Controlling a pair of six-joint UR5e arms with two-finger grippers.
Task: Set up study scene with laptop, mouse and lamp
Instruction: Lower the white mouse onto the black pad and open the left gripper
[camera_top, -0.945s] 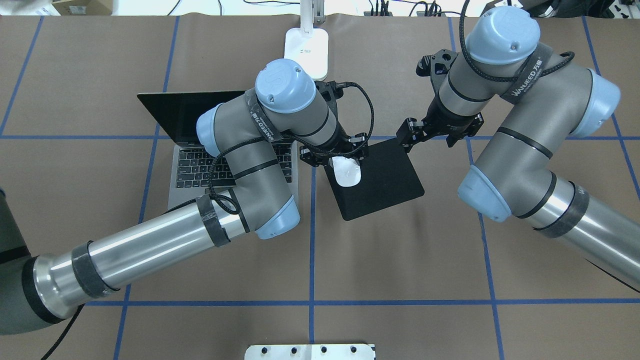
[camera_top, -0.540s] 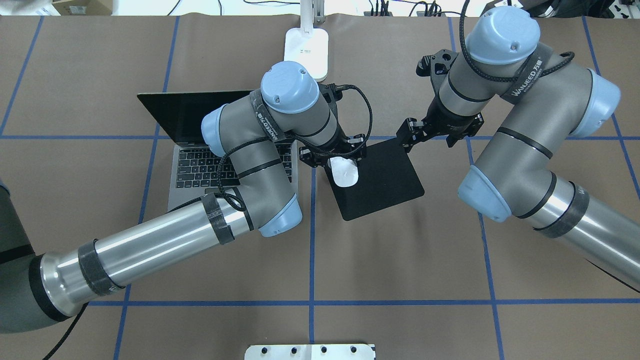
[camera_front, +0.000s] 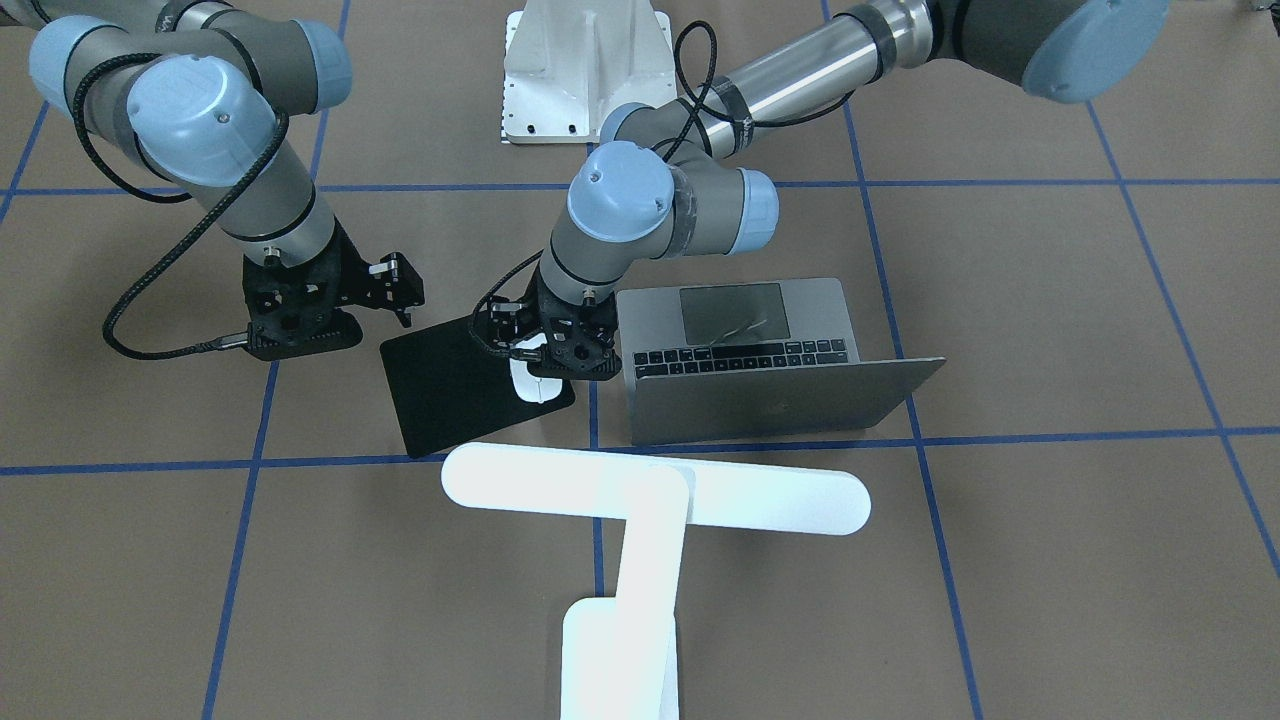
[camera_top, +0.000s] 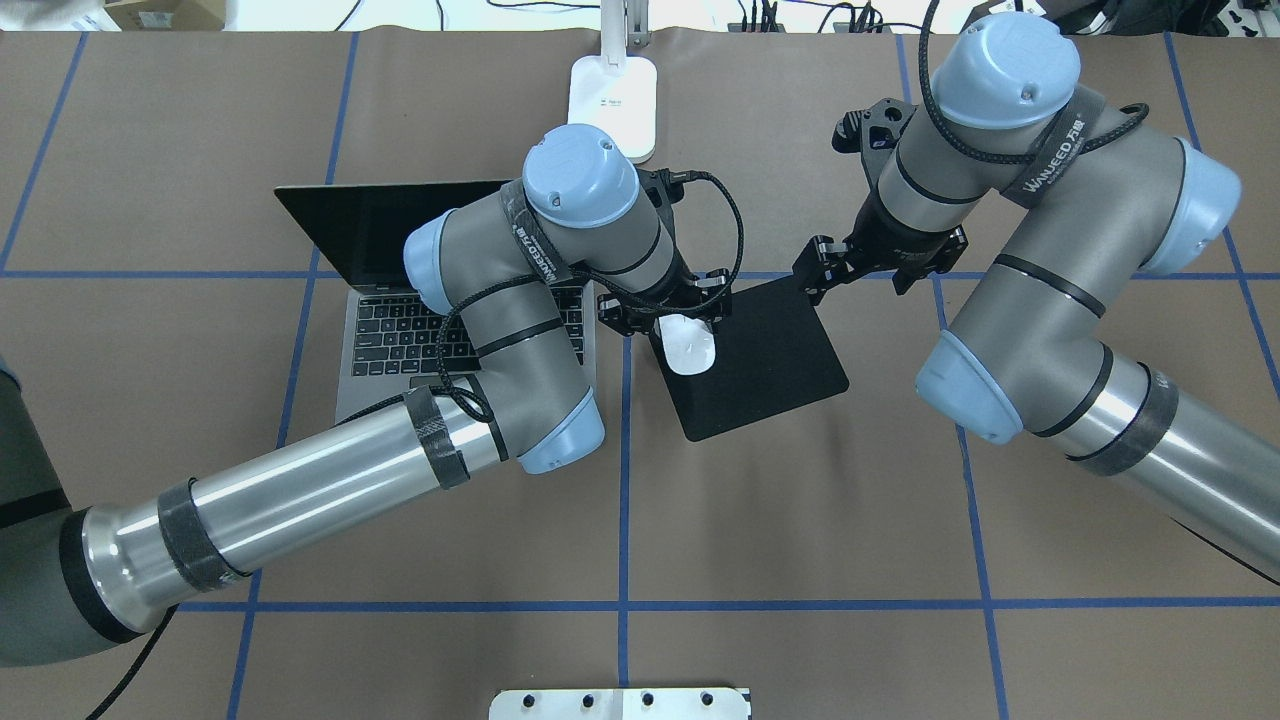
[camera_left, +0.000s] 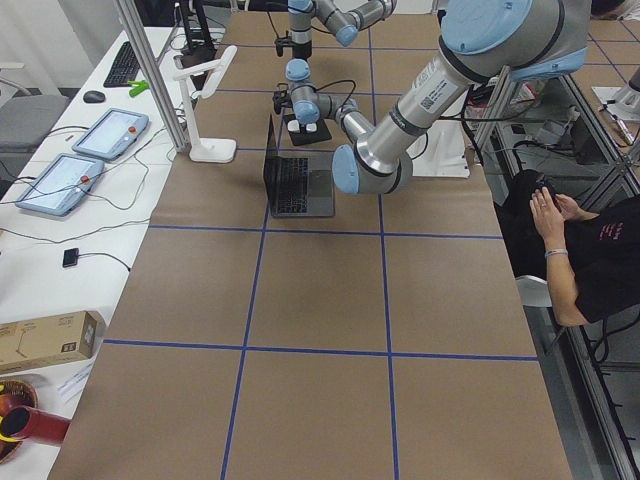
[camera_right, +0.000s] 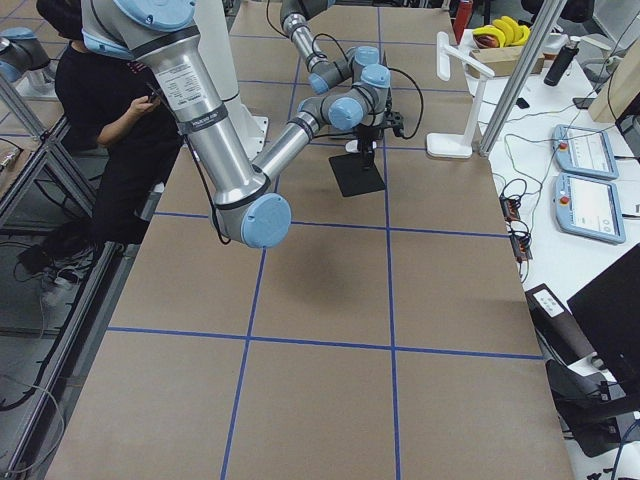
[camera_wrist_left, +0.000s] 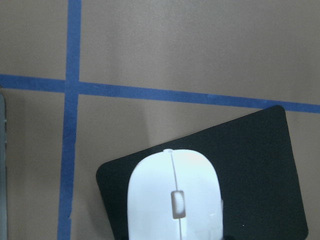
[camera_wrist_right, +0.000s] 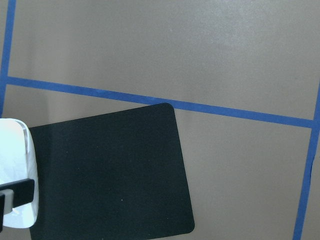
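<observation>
Now we seat the mouse (camera_top: 690, 350) on the mouse pad (camera_top: 780, 350), left gripper (camera_top: 668, 322) clamped on it, release next; whether the right gripper (camera_front: 300, 330) is open, we cannot tell.

Middle crowded, near half open
The left gripper (camera_top: 668, 318), closed on the mouse (camera_top: 690, 350), blocked the gap between the laptop (camera_top: 390, 340) and the black mat (camera_top: 770, 365). The right arm (camera_top: 1040, 300) hung over the mat's far corner, and the lamp (camera_top: 612, 95) stood behind. The table (camera_top: 800, 520) lay bare toward the robot.
</observation>
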